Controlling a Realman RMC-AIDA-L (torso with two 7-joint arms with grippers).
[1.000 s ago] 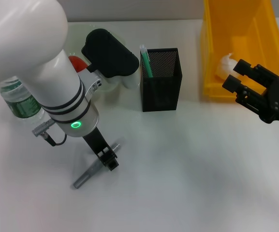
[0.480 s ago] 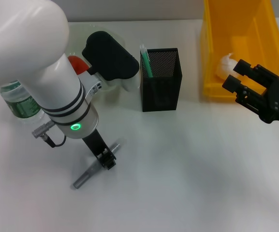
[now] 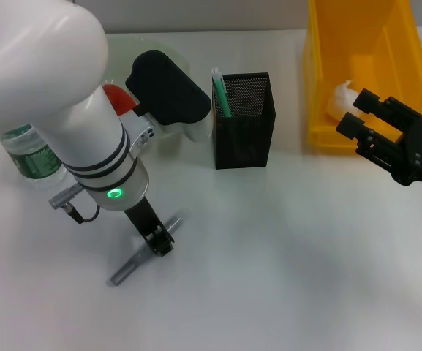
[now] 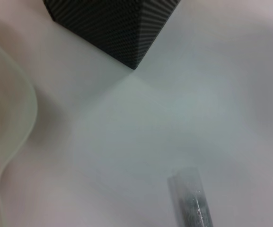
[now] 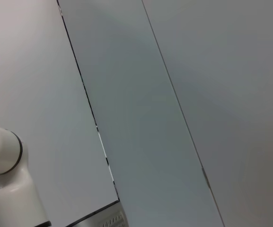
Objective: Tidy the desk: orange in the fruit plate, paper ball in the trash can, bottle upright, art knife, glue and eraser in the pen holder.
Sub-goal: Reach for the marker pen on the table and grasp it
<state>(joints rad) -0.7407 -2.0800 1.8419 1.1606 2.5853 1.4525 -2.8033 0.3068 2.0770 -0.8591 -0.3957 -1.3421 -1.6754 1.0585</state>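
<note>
The grey art knife (image 3: 134, 265) lies slantwise on the white desk, and its end (image 4: 190, 198) shows in the left wrist view. My left gripper (image 3: 159, 241) is down on the knife's middle. In front of the yellow trash can (image 3: 364, 44) my right gripper (image 3: 358, 115) hangs open and holds nothing. The white paper ball (image 3: 340, 97) lies inside the can. The red-orange orange (image 3: 121, 97) sits in the pale green fruit plate (image 3: 168, 131), mostly hidden by my left arm. The bottle (image 3: 29, 152) stands at the far left, its top hidden. The black mesh pen holder (image 3: 243, 124) stands in the middle.
A light green stick with a white tip (image 3: 220, 93) stands in the pen holder. The left wrist view shows the fruit plate's wavy rim (image 4: 18, 118) and a corner of the pen holder (image 4: 112, 28). The right wrist view shows wall panels and part of a white arm.
My left gripper has settled slightly lower and closer onto the art knife. The knife and the right arm have not moved.
</note>
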